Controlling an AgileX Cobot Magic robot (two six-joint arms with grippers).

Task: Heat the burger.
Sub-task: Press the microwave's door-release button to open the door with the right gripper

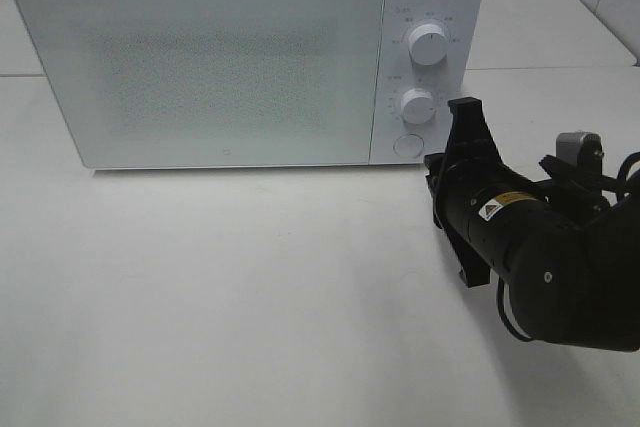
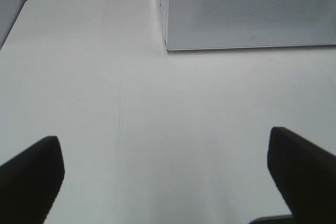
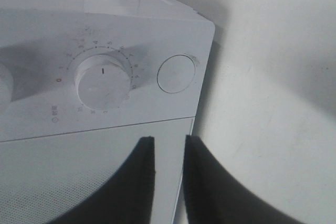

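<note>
From the high camera, a white box-shaped microwave stands on a smooth matt white table, its long side running left to right. Its door is closed and is a flat panel with a fine dotted, frosted look. On the control strip at the right are two round white dials, the upper dial and the lower dial, with a flat round button under them. The right gripper is black and slim, and it points up toward the microwave front, just beside the button. Behind it is the thick glossy black right arm. In the left wrist view, the left gripper is spread wide: its two dark, blunt fingers sit far apart over bare table, with nothing between them, and the microwave's lower front corner lies ahead. In the right wrist view, the right gripper's fingers are drawn almost together, with only a narrow slit and nothing in it. They are before the seam between door and control strip, near the lower dial and the button. The burger shows in no view, so where it is, or which way it points, I cannot tell.
</note>
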